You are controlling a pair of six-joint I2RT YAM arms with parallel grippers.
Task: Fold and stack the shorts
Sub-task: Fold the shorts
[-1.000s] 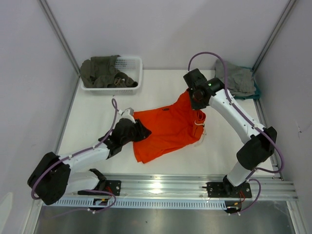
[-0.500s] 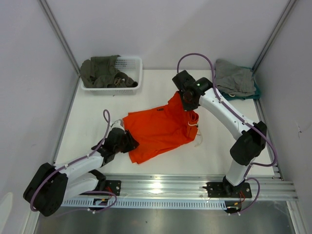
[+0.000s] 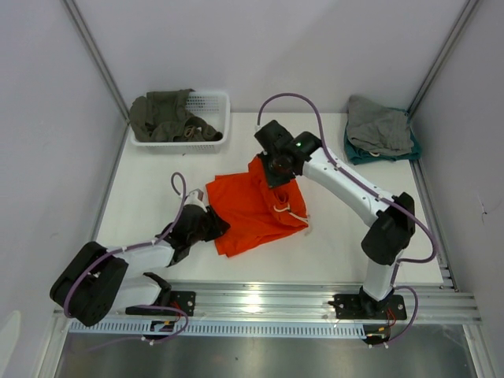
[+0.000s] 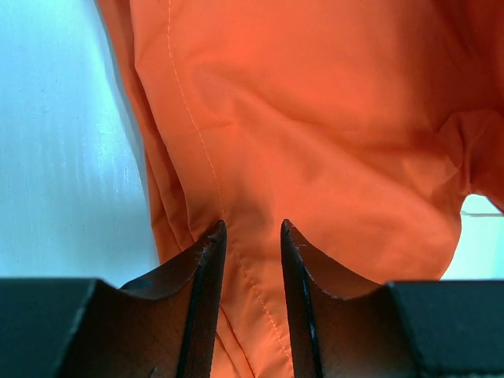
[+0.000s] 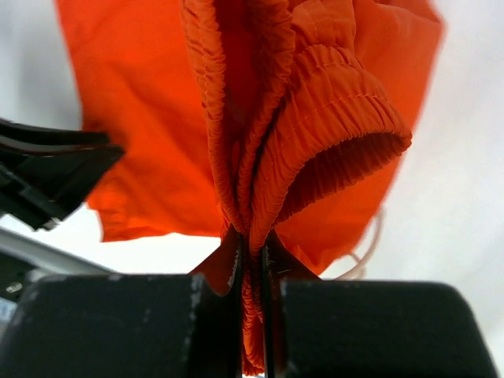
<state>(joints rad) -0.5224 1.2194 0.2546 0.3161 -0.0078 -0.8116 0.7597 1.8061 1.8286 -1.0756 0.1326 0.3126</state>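
shorts (image 3: pixel 256 209): one pair was counted, bright orange, crumpled, at table (image 3: pixel 157 181) centre | right gripper (image 5: pixel 252 244): was clamped tight on gathered waistband (image 5: pixel 331 118), 1 o'clock | left gripper (image 4: pixel 250 236): jaws were seen part-spread at 8 o'clock edge, hold undetermined

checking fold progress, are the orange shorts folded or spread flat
Mid-fold: the right gripper holds the shorts bunched by the waistband, lifted, not flat.

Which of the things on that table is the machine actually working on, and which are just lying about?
In the job:
- orange shorts, waistband pinched by the jaws of the right arm

Lying about:
- white basket holding an olive-green garment
- grey garment lying on a teal garment
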